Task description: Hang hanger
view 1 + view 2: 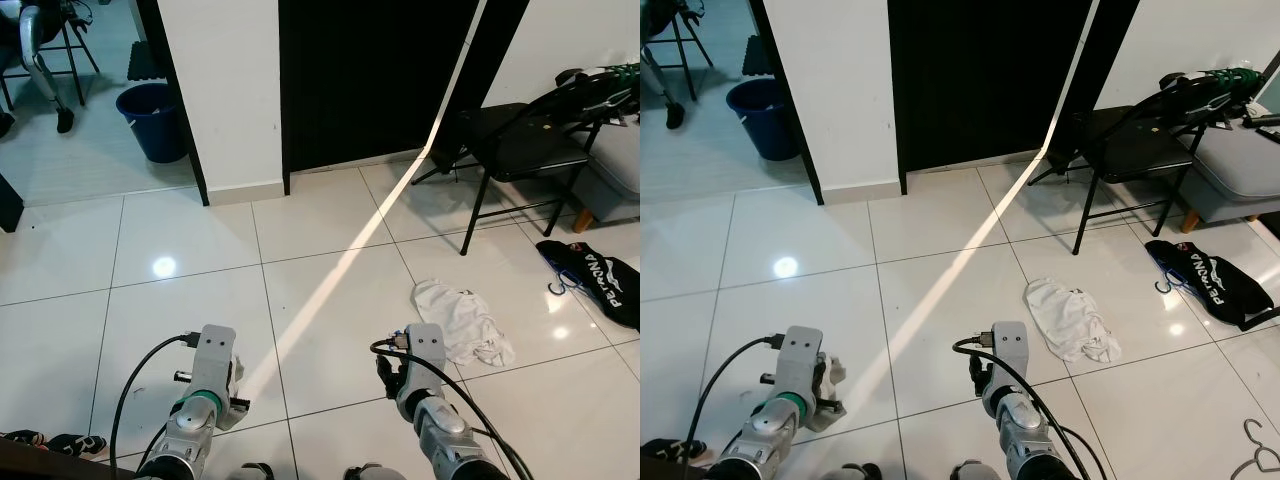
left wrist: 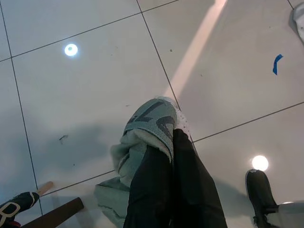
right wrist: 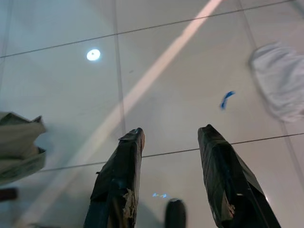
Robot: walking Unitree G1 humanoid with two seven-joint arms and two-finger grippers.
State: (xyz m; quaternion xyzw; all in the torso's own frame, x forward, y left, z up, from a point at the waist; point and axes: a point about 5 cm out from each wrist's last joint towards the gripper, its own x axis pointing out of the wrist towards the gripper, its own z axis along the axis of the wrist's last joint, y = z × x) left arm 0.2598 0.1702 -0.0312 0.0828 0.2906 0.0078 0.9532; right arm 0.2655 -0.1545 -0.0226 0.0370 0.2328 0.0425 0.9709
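Your left gripper [image 2: 166,142] hangs low over the glossy white tiled floor [image 1: 330,270], its two black fingers pressed together on a crumpled pale grey-green garment with dark printed markings [image 2: 142,137]; the cloth bunches around the fingertips and droops beneath them. In the head views the same cloth shows as a pale wad beside your left wrist [image 1: 235,385].

Your right gripper [image 3: 171,142] is held above bare tile, fingers spread wide with nothing between them. A small scrap of blue tape [image 3: 227,99] lies on the floor ahead of it.

A rumpled white cloth [image 1: 462,322] lies on the tiles, forward and to the right of your right arm. Further right, near the edge of the room, a black bag with white lettering [image 1: 600,280] lies flat, and a blue wire hanger [image 1: 562,278] rests on the floor touching the bag's near end. A second thin grey wire hanger [image 1: 1262,450] lies on the floor at the far right, close to you.

A black folding metal chair [image 1: 520,150] stands against the right wall beside a black door. A dark blue plastic bucket [image 1: 155,120] stands in the adjoining room to the left. A bright diagonal stripe of light crosses the tiles from the door towards your arms.
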